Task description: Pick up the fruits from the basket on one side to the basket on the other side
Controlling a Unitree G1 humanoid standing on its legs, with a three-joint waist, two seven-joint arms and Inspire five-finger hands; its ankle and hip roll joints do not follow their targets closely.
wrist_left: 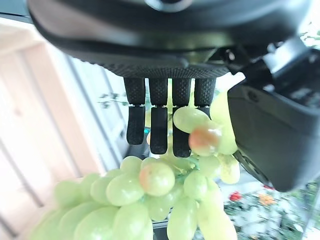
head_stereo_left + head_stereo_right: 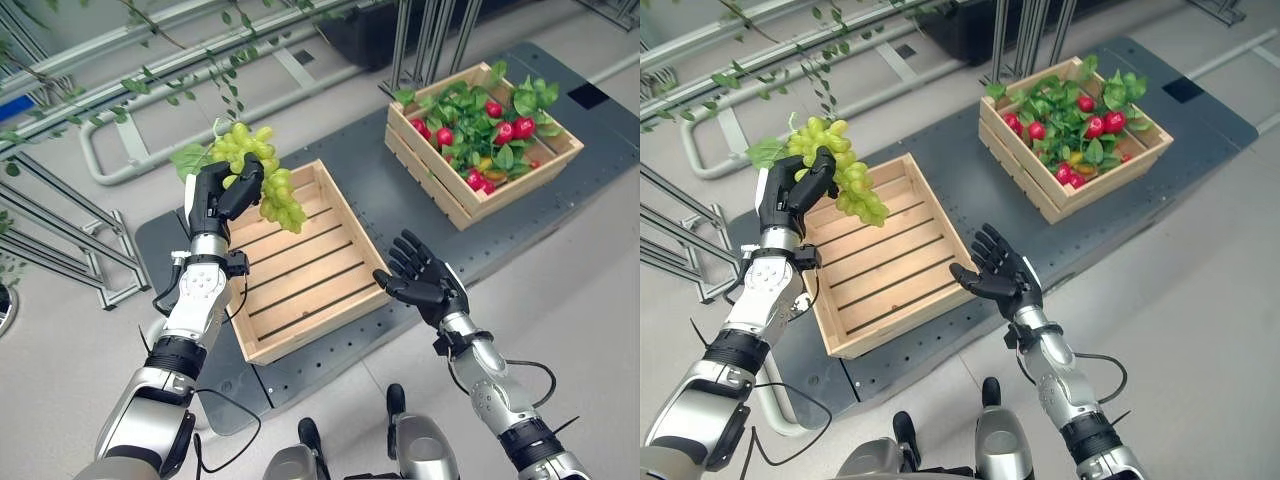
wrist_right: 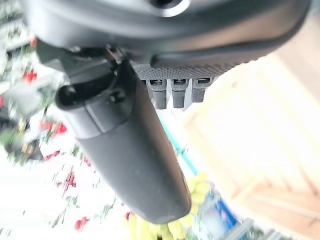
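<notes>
My left hand (image 2: 214,200) is raised over the far left corner of an empty wooden crate (image 2: 300,268) and is shut on a bunch of green grapes (image 2: 262,172) with a leaf. The grapes (image 1: 150,200) hang past its fingers, over the crate's back edge. A second wooden crate (image 2: 432,175) at the far right holds red fruits (image 2: 507,130) among green leaves. My right hand (image 2: 420,278) hovers open, palm inward, off the near right corner of the empty crate, holding nothing.
Both crates stand on a dark grey perforated platform (image 2: 520,230) on a pale floor. Metal rails and frames (image 2: 60,240) run along the left and back. Leafy branches (image 2: 150,85) hang over the back left.
</notes>
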